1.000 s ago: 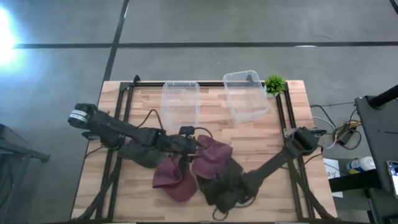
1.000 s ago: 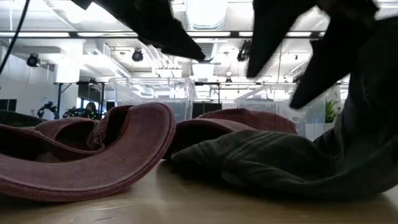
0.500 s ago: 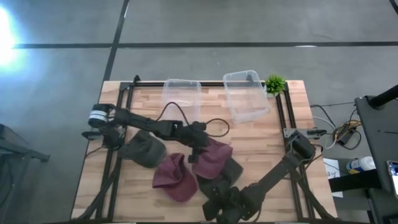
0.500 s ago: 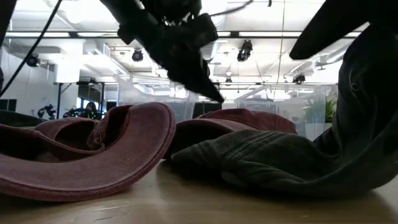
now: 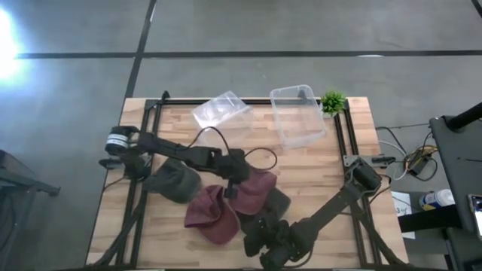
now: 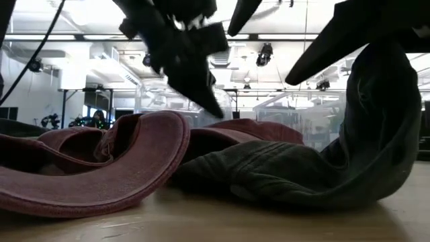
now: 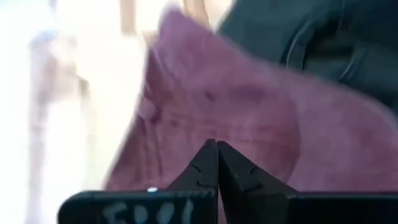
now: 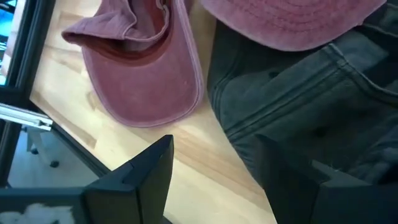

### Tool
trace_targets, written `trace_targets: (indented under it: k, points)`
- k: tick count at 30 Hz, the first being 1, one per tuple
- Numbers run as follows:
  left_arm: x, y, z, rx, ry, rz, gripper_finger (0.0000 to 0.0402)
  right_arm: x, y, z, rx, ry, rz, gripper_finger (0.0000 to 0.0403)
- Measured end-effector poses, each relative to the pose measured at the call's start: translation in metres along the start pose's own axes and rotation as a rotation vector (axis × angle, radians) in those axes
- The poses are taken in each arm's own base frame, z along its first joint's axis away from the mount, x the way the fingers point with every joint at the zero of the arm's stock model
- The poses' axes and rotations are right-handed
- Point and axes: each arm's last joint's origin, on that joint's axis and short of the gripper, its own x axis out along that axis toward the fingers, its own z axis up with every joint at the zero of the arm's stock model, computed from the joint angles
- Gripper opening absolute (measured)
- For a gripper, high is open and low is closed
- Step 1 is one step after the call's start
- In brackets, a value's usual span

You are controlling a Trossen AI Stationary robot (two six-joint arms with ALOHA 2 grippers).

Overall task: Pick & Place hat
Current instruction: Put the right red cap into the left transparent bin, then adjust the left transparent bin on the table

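Wooden slatted table (image 5: pixel 316 169) held heap of caps — left gripper (image 7: pixel 216 163), fingers pressed together, hung directly over faded maroon cotton cap (image 7: pixel 249 118); right gripper (image 8: pixel 214 165) (spread, empty) beside dark grey cap (image 8: pixel 323 93).

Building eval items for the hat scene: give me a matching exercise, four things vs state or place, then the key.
Things:
1. left gripper
2. right gripper
3. left clear bin
4. small green plant

States or places:
A. at the table's far right corner
B. fingers shut, over a maroon hat
C. tilted askew at the far edge
D. fingers open, over the dark hat at the near edge

Pairs: 1-B, 2-D, 3-C, 4-A
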Motion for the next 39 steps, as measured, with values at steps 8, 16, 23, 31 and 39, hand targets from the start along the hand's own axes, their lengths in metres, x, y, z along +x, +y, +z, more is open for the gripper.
trace_targets:
  k: [8,16,23,31,39]
  points:
    - [-0.066,0.008,0.022,-0.019,-0.139,0.254,0.0001,0.001,-0.004,0.007,0.030,-0.091,-0.022,0.0217]
    - [-0.160,0.044,0.015,-0.095,-0.079,0.603,0.0045,0.005,-0.002,0.018,0.062,-0.107,-0.042,0.0217]
    - [-0.162,0.064,0.002,-0.097,0.095,0.672,0.0200,0.007,-0.007,0.025,0.049,-0.098,-0.114,0.0217]
    - [-0.131,0.059,-0.008,-0.043,0.293,0.761,0.0260,0.003,-0.013,0.022,0.032,-0.100,-0.166,0.0217]
    - [-0.105,0.062,-0.009,-0.054,0.338,0.770,0.0261,0.003,-0.017,0.022,0.007,-0.107,-0.191,0.0217]
